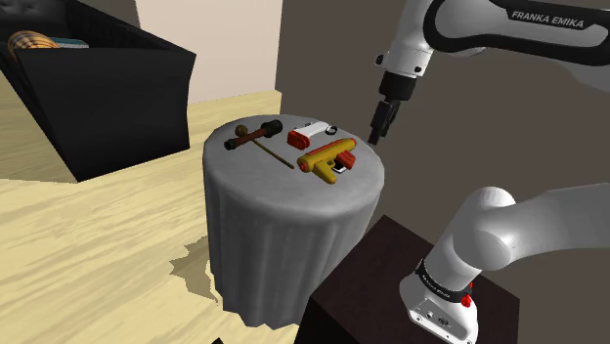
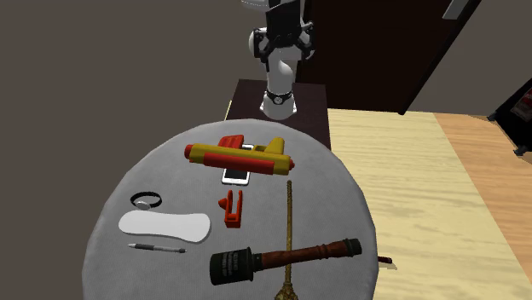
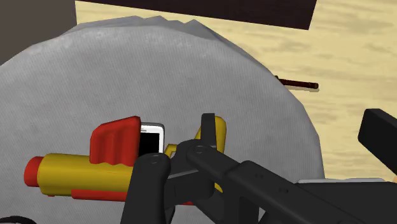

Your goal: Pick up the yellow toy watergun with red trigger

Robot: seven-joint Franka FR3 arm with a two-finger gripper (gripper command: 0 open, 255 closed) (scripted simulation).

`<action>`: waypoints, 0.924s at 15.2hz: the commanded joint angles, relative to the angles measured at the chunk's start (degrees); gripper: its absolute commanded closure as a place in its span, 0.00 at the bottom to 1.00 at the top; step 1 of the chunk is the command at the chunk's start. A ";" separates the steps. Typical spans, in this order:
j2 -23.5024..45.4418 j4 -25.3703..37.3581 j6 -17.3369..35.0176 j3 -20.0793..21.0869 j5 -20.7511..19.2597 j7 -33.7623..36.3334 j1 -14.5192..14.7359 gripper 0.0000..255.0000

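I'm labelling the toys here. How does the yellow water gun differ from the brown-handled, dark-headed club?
The water gun is yellow with red parts; the club is brown with a dark head. The water gun rests on a white phone; the club crosses a thin stick. Both lie flat on the round grey table.

On the counter [image 2: 341, 204]: one yellow-and-red toy watergun [image 2: 239, 157], one white phone [image 2: 236, 175], one small red bracket [image 2: 231, 209], one stick grenade [image 2: 286, 256], one thin brown rod [image 2: 289, 213], one white oval pad [image 2: 164, 227], one pen [image 2: 156, 248], one dark ring [image 2: 147, 200].
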 commanded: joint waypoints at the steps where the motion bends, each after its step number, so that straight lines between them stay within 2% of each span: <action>1: 0.00 0.00 0.00 0.00 0.00 0.00 0.00 0.00; 8: 6.02 -5.26 14.49 -4.79 -1.48 -3.55 -2.99 0.00; 14: 14.22 -6.82 26.90 -9.29 -1.14 -7.11 -4.74 0.00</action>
